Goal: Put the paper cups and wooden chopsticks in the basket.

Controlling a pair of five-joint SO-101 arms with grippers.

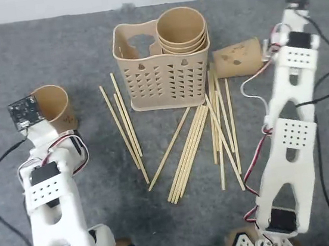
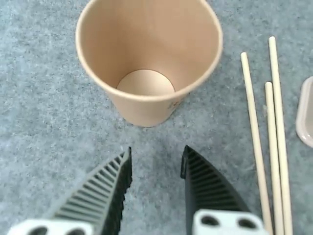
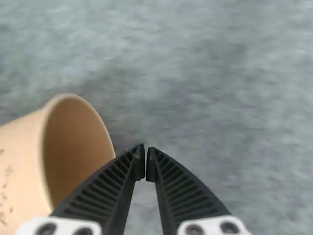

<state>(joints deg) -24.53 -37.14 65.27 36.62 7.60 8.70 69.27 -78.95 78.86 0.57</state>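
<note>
- Black ridged fingers of the left gripper (image 2: 156, 155) stand spread apart, with bare grey carpet (image 2: 39, 122) between them and nothing pinched.
- Just ahead, an upright paper cup (image 2: 146, 63) stands on the carpet, mouth up. From the high view, the arm's wrist board covers part of its rim.
- Three wooden chopsticks (image 2: 257, 147) lie beside it, cut off at the frame edge.
- The right gripper (image 3: 145, 159) has its fingers pressed together, holding nothing. It sits just beside the mouth of a tipped paper cup (image 3: 44, 156), lying on its side and partly cut off.
- The basket (image 1: 159, 81) stands between the arms, with a stack of cups (image 1: 181, 28) in the compartment nearer the right arm.
- Loose chopsticks (image 1: 185, 147) lie scattered on the carpet in front of it.
</note>
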